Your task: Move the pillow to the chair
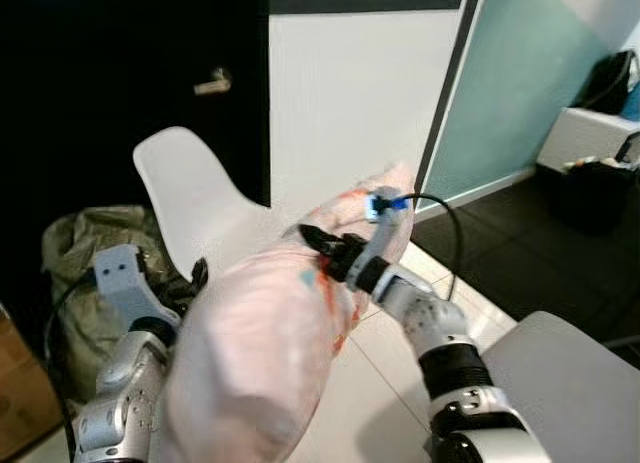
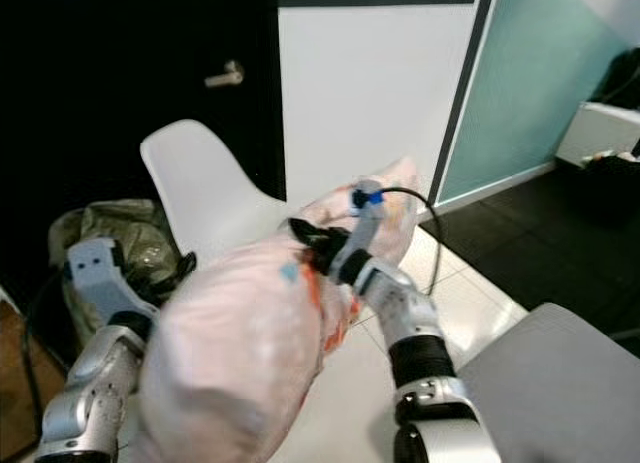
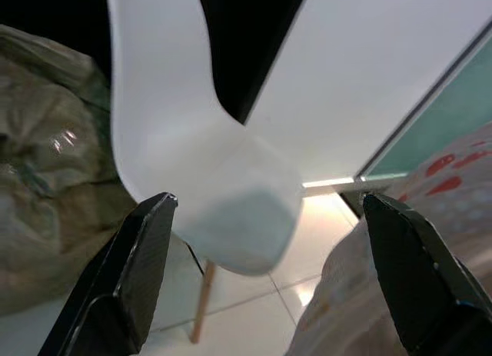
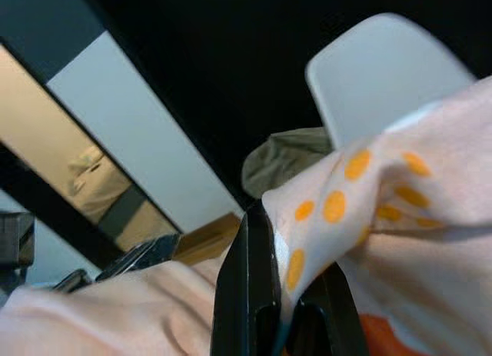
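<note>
A pale pink pillow (image 1: 270,343) with orange and red marks hangs in front of me, between my two arms. My right gripper (image 1: 322,247) is shut on a fold of the pillow's fabric near its upper end, and in the right wrist view the right gripper (image 4: 284,298) pinches the orange-dotted cloth. My left gripper (image 3: 267,198) stands open, and the pillow (image 3: 415,241) bulges beside one finger. The white shell chair (image 1: 195,198) stands just beyond the pillow, its seat (image 3: 231,194) lying between the left fingers' line of sight.
An olive-green bag (image 1: 85,248) lies on the floor left of the chair. Behind are a dark door with a handle (image 1: 213,81), a white wall and a teal panel (image 1: 510,93). A grey surface (image 1: 570,373) sits at lower right, black bags (image 1: 595,188) farther right.
</note>
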`<state>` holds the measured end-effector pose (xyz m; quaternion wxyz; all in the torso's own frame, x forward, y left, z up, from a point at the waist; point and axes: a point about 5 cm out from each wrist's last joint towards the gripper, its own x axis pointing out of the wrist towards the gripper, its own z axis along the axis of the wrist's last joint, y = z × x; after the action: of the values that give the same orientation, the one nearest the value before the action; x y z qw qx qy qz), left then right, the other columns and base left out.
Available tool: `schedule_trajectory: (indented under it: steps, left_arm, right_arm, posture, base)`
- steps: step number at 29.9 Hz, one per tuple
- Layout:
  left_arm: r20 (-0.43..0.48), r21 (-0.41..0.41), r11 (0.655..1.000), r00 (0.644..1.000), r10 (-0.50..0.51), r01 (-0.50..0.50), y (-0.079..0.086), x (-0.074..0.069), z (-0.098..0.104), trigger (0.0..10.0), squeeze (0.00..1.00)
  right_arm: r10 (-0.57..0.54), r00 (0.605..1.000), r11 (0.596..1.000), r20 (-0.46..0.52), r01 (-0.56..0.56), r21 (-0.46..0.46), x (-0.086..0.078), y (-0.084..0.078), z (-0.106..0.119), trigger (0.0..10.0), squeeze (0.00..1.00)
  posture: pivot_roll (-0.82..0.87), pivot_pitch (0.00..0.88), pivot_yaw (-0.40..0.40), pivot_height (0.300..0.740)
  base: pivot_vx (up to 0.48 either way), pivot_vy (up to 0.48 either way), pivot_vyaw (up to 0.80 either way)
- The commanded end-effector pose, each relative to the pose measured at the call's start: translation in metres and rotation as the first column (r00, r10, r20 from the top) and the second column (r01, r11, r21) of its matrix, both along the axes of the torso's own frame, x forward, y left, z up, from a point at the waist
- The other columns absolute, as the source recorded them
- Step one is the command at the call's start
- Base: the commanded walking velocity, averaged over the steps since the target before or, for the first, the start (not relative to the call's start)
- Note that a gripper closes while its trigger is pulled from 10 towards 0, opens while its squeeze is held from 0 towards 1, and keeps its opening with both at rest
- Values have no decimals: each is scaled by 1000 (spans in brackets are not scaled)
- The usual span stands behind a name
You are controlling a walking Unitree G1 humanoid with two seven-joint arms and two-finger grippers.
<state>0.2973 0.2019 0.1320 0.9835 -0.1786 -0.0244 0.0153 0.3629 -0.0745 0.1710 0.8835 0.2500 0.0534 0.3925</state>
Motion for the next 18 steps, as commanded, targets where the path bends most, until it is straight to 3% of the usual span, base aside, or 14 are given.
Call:
schedule_trajectory:
  steps: [1,18]
  left_arm:
    - [-8,-8,1000,1000,-17,17,-5,1,-1,10000,0]
    - [-8,-3,999,999,-38,38,-9,4,2,10000,0]
  right_arm:
    - [-24,995,999,92,22,28,5,-8,21,10000,0]
    - [-93,989,995,116,88,50,13,-15,31,10000,0]
  posture:
    - [-172,0,-49,740]
    - [-159,0,-50,740]
  base:
    - [480,0,0]
    - [480,0,0]
